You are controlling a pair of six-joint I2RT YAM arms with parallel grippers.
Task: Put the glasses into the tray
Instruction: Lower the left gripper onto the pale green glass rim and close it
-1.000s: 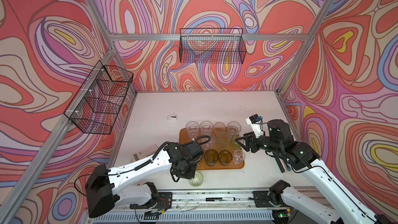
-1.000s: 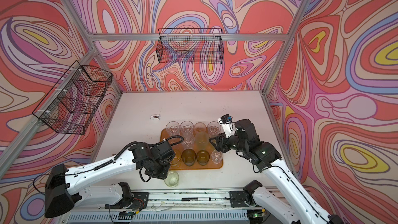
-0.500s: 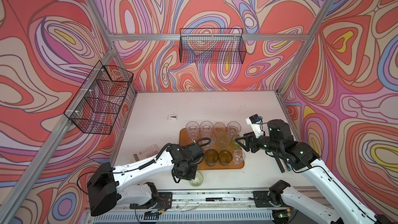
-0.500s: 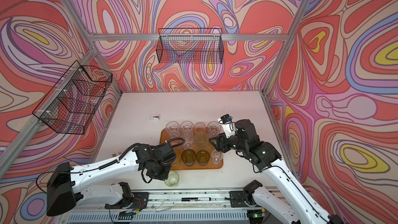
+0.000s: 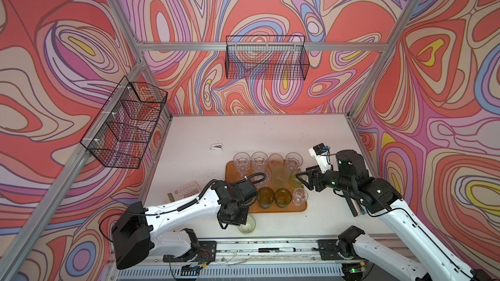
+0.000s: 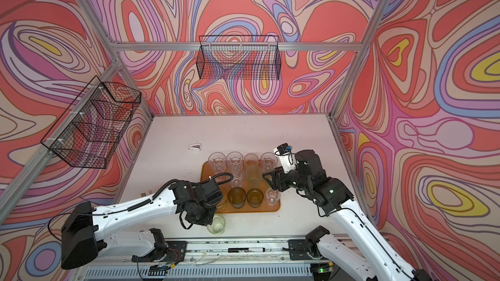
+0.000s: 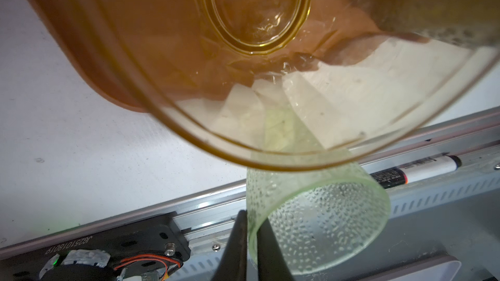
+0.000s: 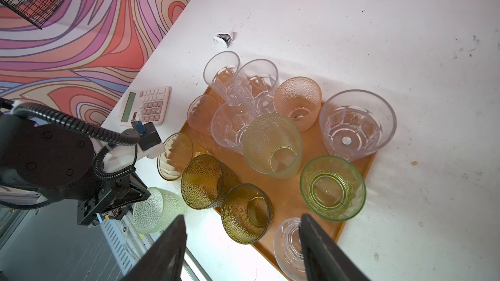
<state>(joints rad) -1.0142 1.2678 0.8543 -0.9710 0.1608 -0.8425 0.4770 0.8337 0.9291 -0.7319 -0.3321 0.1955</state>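
The orange-brown tray [image 5: 301, 208] [image 6: 275, 208] [image 8: 286, 193] lies at the table's front middle and carries several glasses: clear ones [image 5: 241, 159], a pink one [image 8: 297, 101], a tall frosted green one [image 5: 280, 177] and two dark amber ones [image 5: 265, 197]. A pale green dimpled glass [image 5: 246, 224] [image 6: 216, 224] [image 7: 319, 225] [image 8: 157, 209] stands on the table just outside the tray's front edge. My left gripper [image 7: 253, 241] is shut on its rim, one finger inside and one outside. My right gripper [image 8: 243, 250] [image 5: 303, 177] hovers open over the tray's right side, holding nothing.
A calculator [image 5: 186, 189] [image 8: 146, 105] lies left of the tray, partly under my left arm. A small white object [image 5: 217, 146] sits behind the tray. Black wire baskets [image 5: 266, 58] [image 5: 125, 122] hang on the walls. A marker [image 7: 422, 170] rests in the front rail.
My left gripper has closed onto the rim of the pale green glass, and its arm has barely moved. The right arm has not moved.
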